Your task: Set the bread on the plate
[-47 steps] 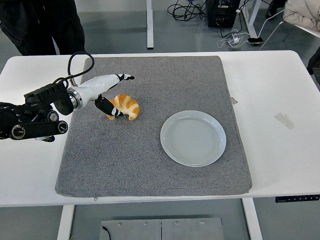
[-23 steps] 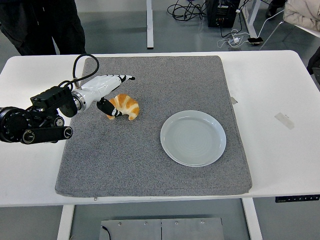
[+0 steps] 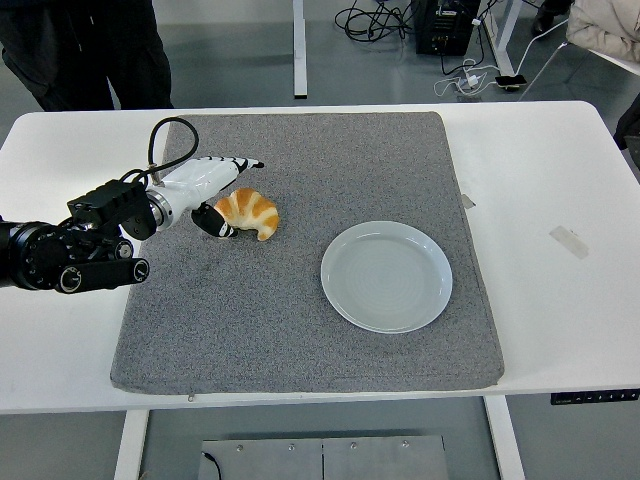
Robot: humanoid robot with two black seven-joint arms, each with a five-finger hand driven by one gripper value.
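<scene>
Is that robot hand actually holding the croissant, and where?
Not clearly: the left hand touches the croissant's left end, which lies on the mat.

No readable text anywhere in this view.

Nothing legible shows up: the white table point(image 3: 530, 170) carries two small pale tape pieces to the right of the grey mat point(image 3: 300, 300), and both look blank. The plate point(image 3: 386, 276) on that mat is plain, without print or mark. Beyond the table's far edge, the dark box point(image 3: 447, 25) among cables shows no label that can be read.
</scene>
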